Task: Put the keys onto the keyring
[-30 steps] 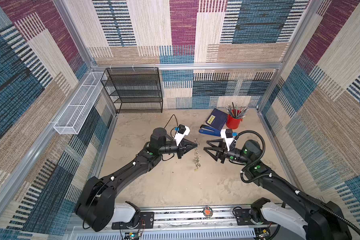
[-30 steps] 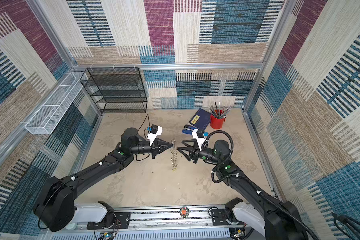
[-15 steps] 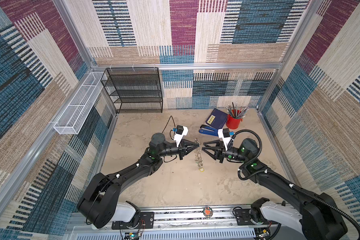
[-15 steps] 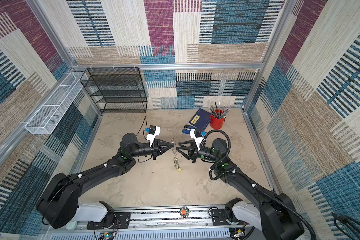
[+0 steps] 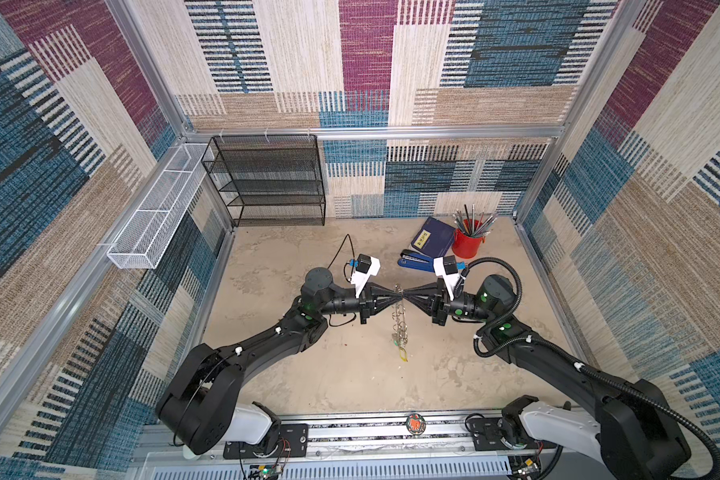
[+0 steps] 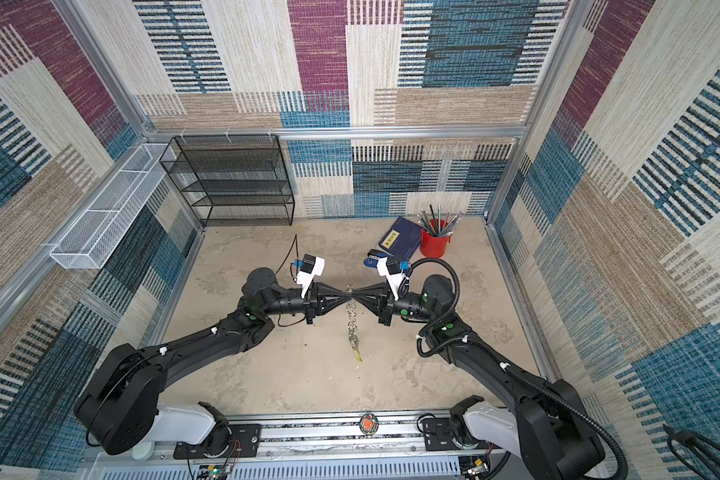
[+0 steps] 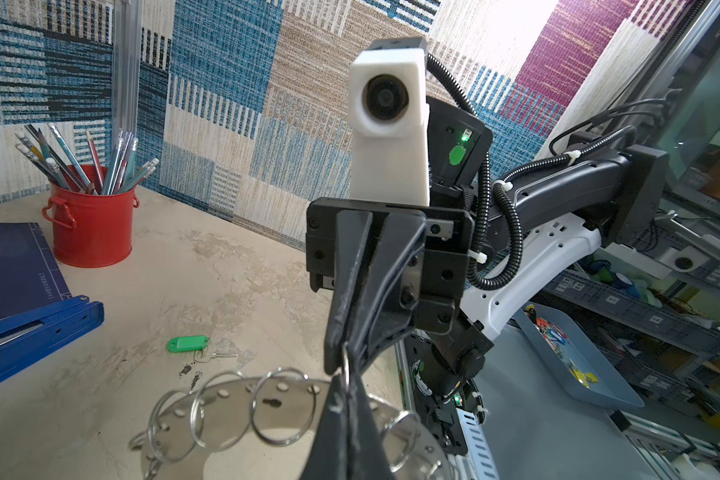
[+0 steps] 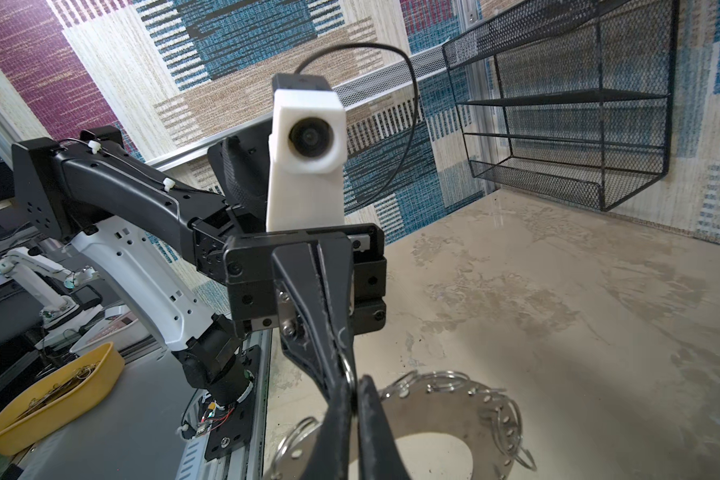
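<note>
The keyring (image 5: 399, 320) hangs edge-on in mid-air in both top views, its grey disc (image 7: 233, 415) ringed by silver split rings. My left gripper (image 5: 396, 296) and right gripper (image 5: 405, 296) meet tip to tip at its top edge. Each is shut on the same split ring (image 7: 344, 365), as both wrist views show. The left gripper (image 7: 345, 380) and right gripper (image 8: 352, 395) face each other. A yellow-tagged key (image 5: 403, 355) dangles at the ring's low end. A green-tagged key (image 7: 188, 343) lies on the table beyond it.
A blue stapler (image 5: 414, 262), a navy notebook (image 5: 433, 237) and a red cup of pencils (image 5: 468, 241) stand at the back right. A black mesh shelf (image 5: 275, 187) sits at the back left, with a white wire basket (image 5: 154, 220) on the left wall.
My right gripper has moved left to the keyring and closed from open to shut on a split ring. The left gripper, still shut, has shifted slightly right with the keyring.
</note>
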{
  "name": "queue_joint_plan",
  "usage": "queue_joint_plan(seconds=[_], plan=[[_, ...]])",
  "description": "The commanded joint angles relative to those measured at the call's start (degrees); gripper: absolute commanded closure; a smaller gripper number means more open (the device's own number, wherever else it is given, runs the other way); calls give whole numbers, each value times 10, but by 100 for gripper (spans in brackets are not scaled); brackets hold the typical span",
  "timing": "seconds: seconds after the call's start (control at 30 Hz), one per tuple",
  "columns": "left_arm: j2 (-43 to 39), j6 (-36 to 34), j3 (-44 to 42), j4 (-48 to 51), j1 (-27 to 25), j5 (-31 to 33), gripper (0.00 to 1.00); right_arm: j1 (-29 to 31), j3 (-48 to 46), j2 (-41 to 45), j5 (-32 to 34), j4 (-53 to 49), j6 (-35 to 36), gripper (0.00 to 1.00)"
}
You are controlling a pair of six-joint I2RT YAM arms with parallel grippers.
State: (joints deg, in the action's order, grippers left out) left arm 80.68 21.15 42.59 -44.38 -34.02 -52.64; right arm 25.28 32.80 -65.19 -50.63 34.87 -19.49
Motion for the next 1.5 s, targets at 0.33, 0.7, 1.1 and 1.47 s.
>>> queue_joint_plan(seconds=[0.33,0.7,1.1,1.47], plan=[[-19,-149,59,219,0,-23,80,6,18,13,20,-57,33,100],[-16,-315,143,473,5,-1,71,19,30,16,35,-99,68,100],[-17,-314,148,469,12,-21,80,31,34,7,31,-106,80,100],[-36,-287,137,437,41,-37,64,34,37,6,28,-107,83,100]])
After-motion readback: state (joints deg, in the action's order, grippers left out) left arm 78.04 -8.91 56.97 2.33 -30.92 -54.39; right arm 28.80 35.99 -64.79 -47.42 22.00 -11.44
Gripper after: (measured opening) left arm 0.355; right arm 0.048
